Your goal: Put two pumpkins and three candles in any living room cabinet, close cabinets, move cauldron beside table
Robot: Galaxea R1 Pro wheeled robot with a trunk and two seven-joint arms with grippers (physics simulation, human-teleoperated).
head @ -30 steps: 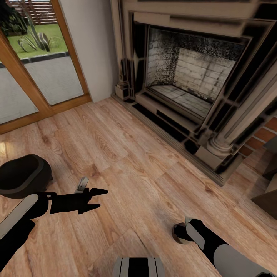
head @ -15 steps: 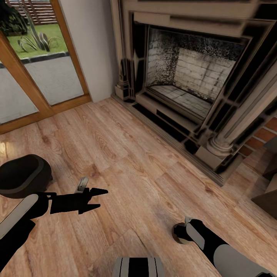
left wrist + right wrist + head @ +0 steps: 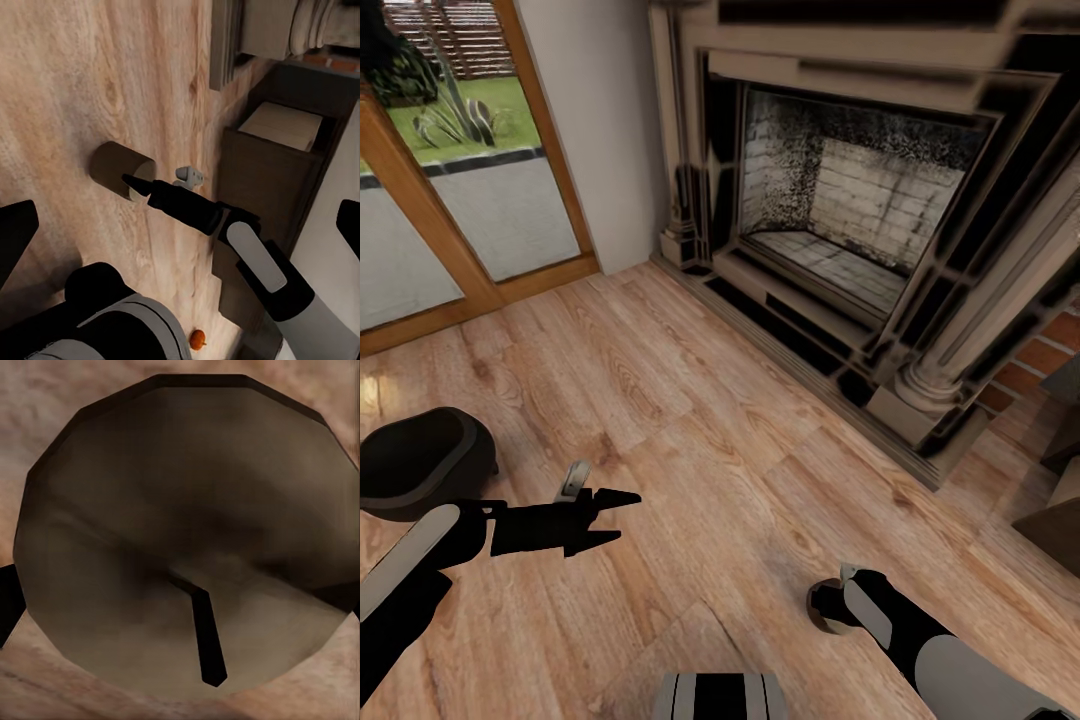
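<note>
While your left gripper (image 3: 622,518) hung with jaws parted above the wooden plank floor (image 3: 690,420), the round-bellied matte black cauldron (image 3: 420,463) sat just beside it. Your right gripper (image 3: 129,180) pressed a stubby grey-beige candle (image 3: 120,169); its grasp I could not tell

Matte black cauldron (image 3: 422,462); grey-beige candle (image 3: 187,532); bright-orange pumpkin (image 3: 197,339); wood-grain floor (image 3: 690,420).

place: home living room | evidence: brick fireplace (image 3: 840,215); wood-plank floor (image 3: 690,420); glazed garden door (image 3: 450,190)
</note>
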